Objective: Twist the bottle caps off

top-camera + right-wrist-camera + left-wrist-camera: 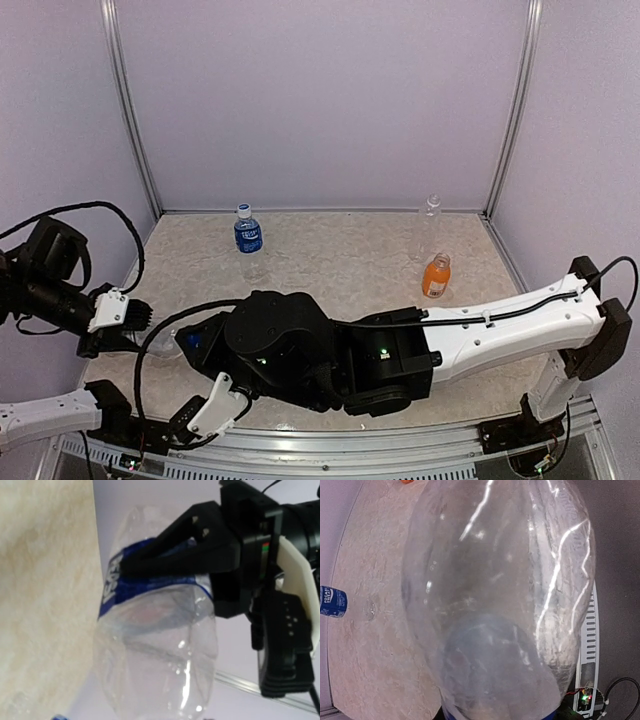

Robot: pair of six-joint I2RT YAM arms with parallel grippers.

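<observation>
Right wrist view: left gripper (137, 565) clamps the blue-labelled clear bottle (155, 645), seemingly empty.
Upright short bottle (436, 275) holds orange liquid; right gripper (203, 343) partly open, grasp unseen.

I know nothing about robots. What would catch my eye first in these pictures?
The big clear bottle with a blue label, held at the near left: the left gripper is clamped across its label, and the right arm reaches over to it. Farther back stand three more: a blue-labelled bottle at back left, a small clear bottle at back right, and an orange bottle just in front of that.
</observation>
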